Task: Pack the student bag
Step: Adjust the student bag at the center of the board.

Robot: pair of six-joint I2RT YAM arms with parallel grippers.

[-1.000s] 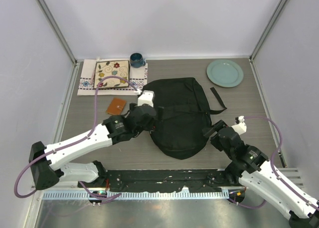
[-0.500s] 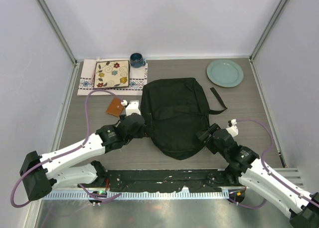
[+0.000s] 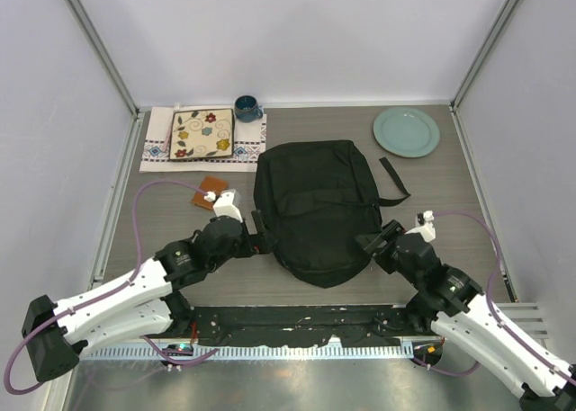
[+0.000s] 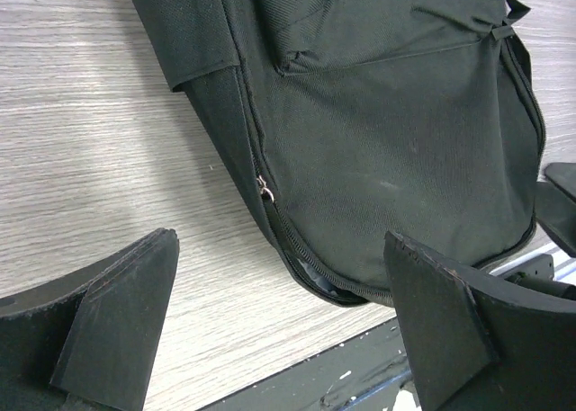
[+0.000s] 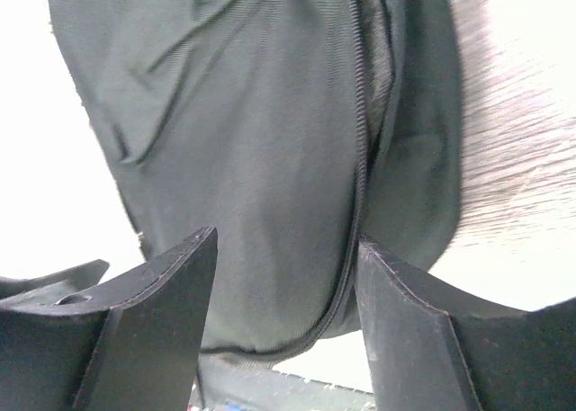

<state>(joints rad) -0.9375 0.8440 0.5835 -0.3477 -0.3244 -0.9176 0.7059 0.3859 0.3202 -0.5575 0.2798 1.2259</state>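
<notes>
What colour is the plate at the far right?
The plate is pale blue-green; the top external view shows it best.

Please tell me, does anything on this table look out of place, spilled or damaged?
Nothing is spilled or broken. The student bag lies flat on the table, with one loose strap sticking out on the plate's side. In the left wrist view, its side zipper seems slightly parted below the pull. That is the only small oddity.
</notes>
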